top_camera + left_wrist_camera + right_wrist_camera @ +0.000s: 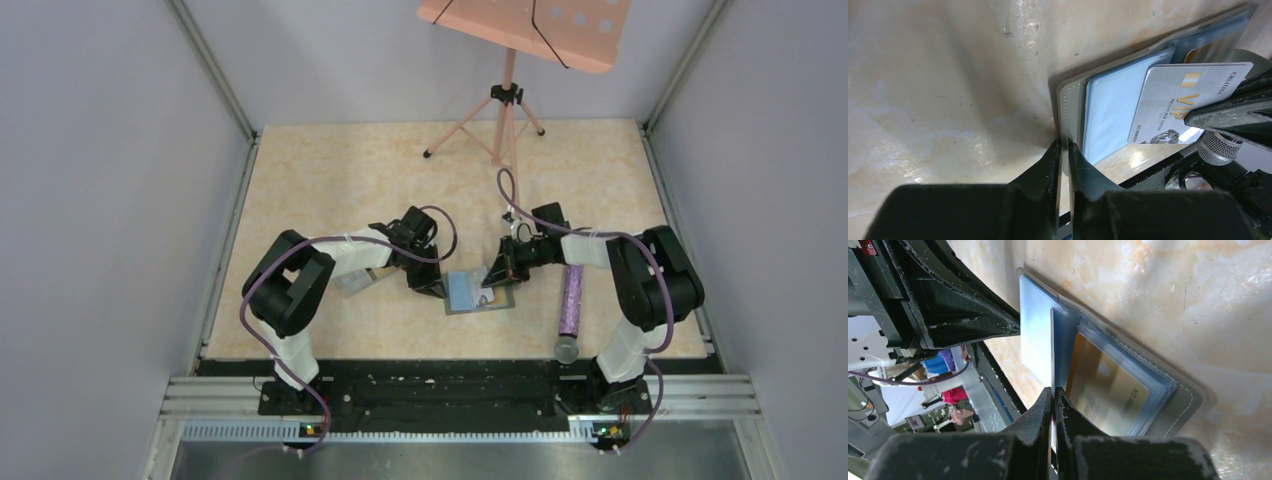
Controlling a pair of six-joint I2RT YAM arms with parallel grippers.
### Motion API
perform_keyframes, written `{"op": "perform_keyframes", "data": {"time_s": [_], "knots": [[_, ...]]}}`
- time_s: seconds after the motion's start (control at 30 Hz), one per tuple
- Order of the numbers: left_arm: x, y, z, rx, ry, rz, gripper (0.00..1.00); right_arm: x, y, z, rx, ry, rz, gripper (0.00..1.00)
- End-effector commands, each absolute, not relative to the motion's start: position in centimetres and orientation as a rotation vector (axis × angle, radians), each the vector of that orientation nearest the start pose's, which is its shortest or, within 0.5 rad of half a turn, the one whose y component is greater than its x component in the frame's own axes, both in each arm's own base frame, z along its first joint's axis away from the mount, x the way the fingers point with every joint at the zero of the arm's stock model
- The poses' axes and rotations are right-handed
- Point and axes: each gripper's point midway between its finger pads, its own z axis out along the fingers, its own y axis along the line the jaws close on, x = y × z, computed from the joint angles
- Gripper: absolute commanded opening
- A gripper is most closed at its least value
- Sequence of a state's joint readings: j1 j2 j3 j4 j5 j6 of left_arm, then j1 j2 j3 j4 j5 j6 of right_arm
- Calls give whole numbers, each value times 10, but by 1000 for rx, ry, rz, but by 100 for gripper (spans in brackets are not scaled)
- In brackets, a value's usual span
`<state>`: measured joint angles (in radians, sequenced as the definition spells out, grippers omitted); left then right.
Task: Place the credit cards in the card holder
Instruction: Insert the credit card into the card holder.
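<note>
Plain pale grey walls [90, 200] enclose a beige marbled tabletop [330, 180], evenly lit. Salmon-pink music stand [525, 25] on a tripod at the far edge, right of centre. Metal rail [710, 392] runs along the near edge.

card holder [1070, 100] grey | card [1178, 100] silver, gold lettering | table [948, 75] beige marbled

Setting: robotics lab cell. Grey partition walls [90, 200], aluminium framing [215, 75], marble-patterned counter [350, 180], two robot arms [290, 290] bolted to a base plate [450, 385], tripod stand [505, 110].
</note>
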<state>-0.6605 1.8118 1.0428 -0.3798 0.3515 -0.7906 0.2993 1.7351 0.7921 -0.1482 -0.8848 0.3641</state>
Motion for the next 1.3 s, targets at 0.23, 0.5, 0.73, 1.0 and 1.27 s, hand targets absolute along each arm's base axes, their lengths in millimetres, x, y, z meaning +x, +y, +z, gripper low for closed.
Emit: {"op": "perform_keyframes", "data": {"time_s": [0.23,0.5,0.73,1.0,1.27], "knots": [[238,-302,20,-51,2961,-824,8,248,231,34,-206,2620,1383,0],[237,-302,20,-52,2963,-829,4,250,231,29,-205,2622,1372,0],[236,-303,19,-57,2968,-843,0,246,231,23,-188,2636,1378,0],[234,-305,18,-65,2973,-859,0,255,234,27,-181,2609,1370,0],[233,-304,17,-67,2979,-853,0,264,223,45,-203,2599,1232,0]]}}
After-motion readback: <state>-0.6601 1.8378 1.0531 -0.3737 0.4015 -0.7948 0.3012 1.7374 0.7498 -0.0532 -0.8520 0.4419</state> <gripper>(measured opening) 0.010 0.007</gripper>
